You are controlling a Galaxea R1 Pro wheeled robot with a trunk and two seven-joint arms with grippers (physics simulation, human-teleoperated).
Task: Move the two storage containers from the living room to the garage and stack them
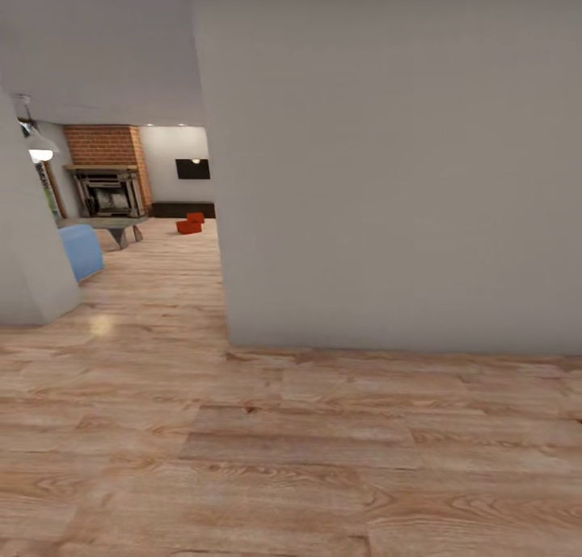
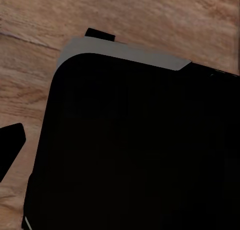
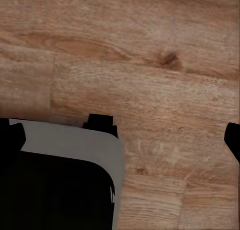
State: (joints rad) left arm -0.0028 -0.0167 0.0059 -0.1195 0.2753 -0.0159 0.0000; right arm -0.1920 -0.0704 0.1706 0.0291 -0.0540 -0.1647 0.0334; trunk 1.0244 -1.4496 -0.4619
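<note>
The two containers (image 1: 190,224) are seen far ahead and left on the living room's wood floor (image 1: 242,444), past the wall corner (image 1: 222,242), near the fireplace (image 1: 107,181). Neither arm is nearer. Jaw opening cannot be determined; nothing is seen held.

A wall (image 1: 388,177) stands directly ahead and to the right in the head view, with plank flooring (image 1: 283,460) before it. Left of the wall, an opening leads into the living room. There the two storage containers (image 1: 191,223) sit on the floor, touching, one behind the other. Left of them stands a low table (image 1: 113,225), the fireplace (image 1: 107,187) behind it and a sofa (image 1: 81,251) nearer. A TV (image 1: 193,169) hangs on the far wall above the containers.
</note>
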